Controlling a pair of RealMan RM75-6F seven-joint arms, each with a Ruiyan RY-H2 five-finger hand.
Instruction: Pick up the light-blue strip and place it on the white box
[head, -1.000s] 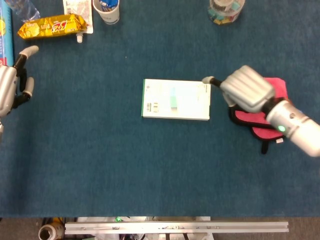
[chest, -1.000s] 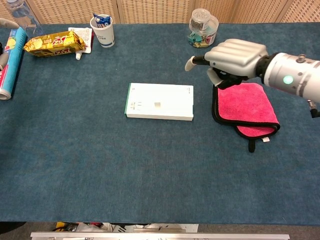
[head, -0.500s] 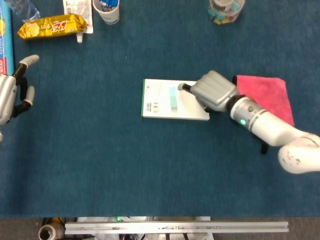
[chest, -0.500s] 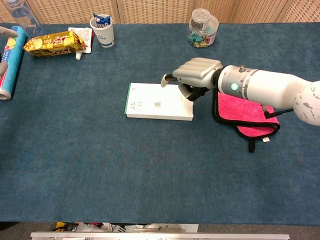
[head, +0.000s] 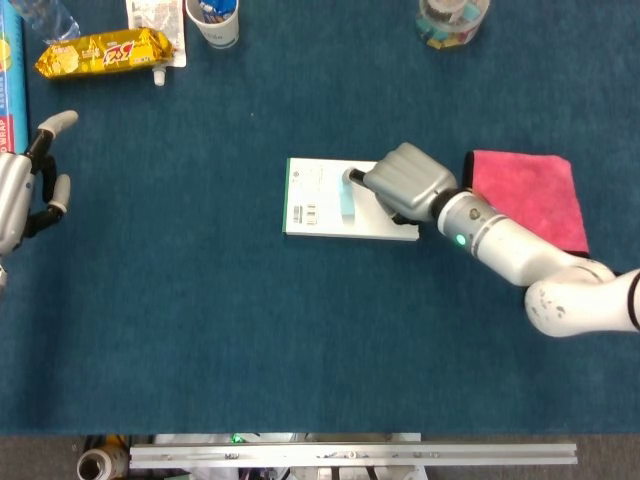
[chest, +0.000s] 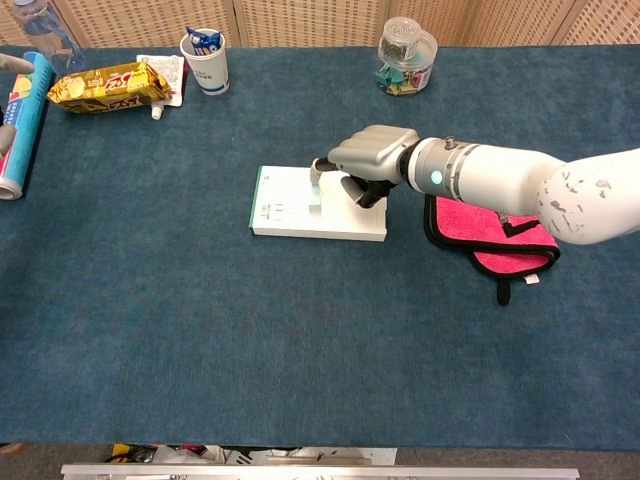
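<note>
Already your right hand sits over the right half of the white box, knuckles up, with its fingertips reaching toward the light-blue strip that lies on the box lid. The strip lies roughly across the short way of the box, a little left of the middle, and your fingertip meets its upper end. From the chest view the strip shows as a pale sliver at the tip of the hand, so it looks pinched or at least touched there, but I cannot tell whether you hold it or not; the fingers are curled under the palm and hidden.

If the strip rests flat on the lid, it is still where it lay before your hand came, and the low, palm-down posture makes sense: it keeps the strip from dropping or sliding off the edge.

Your left hand waits at the far left edge of the table, fingers apart, holding nothing, well clear of the work. The pink cloth lies just to the right of the box, partly under your right forearm.
</note>
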